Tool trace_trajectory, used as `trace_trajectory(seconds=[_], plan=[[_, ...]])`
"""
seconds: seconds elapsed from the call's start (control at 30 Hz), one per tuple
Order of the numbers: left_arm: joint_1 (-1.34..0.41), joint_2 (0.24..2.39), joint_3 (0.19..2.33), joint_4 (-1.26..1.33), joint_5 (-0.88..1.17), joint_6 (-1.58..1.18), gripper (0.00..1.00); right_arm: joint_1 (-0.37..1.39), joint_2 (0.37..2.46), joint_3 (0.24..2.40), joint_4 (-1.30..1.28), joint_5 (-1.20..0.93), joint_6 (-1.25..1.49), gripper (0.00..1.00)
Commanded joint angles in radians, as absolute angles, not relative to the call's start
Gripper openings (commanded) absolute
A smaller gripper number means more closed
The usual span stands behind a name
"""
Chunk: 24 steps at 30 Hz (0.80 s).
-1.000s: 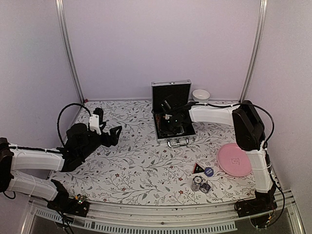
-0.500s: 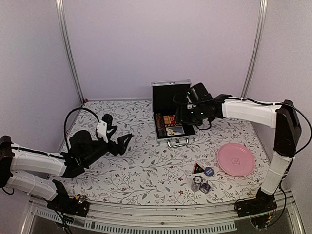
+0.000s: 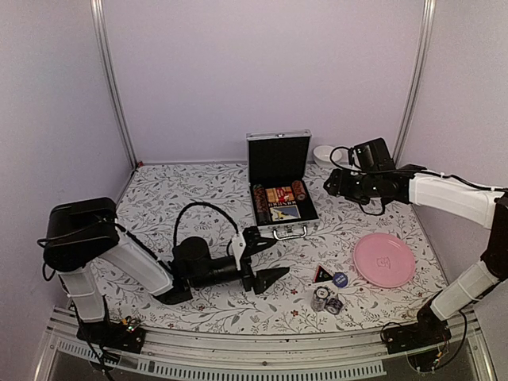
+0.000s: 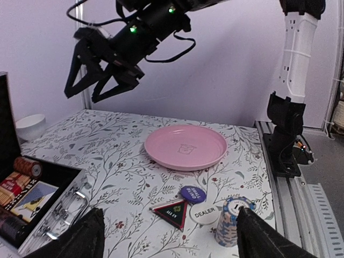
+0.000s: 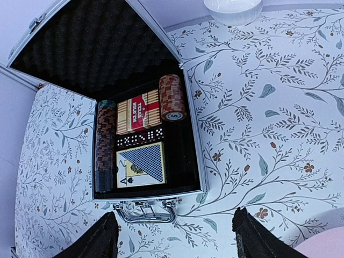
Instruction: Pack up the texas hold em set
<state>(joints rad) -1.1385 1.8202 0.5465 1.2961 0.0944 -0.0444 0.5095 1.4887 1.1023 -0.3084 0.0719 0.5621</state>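
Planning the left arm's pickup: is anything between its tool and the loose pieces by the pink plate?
Nothing visible: bare tabletop separates the left tool from the black triangle, blue disc and chip stack; the pink plate lies beyond.

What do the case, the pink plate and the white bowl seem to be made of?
Case: probably aluminium, going by its silver edges and bright metal handle; inside it is lined with black egg-crate foam.
Pink plate: likely plastic, smooth with a soft, even sheen.
White bowl: glossy, ceramic or plastic; the look leaves it open.
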Motion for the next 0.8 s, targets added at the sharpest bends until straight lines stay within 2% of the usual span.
trace_trajectory(seconds=[0.0, 0.3, 0.77], plan=[[-1.173, 1.923, 0.652, 1.373, 0.244, -0.015, 0.84, 0.497, 1.442, 1.072, -0.248, 0.063, 0.578, 0.74], [-1.211, 2.087, 0.841, 1.098, 0.366, 0.097, 0.81, 0.469, 1.389, 1.040, -0.207, 0.051, 0.583, 0.75], [-1.235, 2.198, 1.075, 0.760, 0.389, 0.140, 0.77, 0.450, 1.335, 0.958, -0.163, 0.022, 0.614, 0.76]])
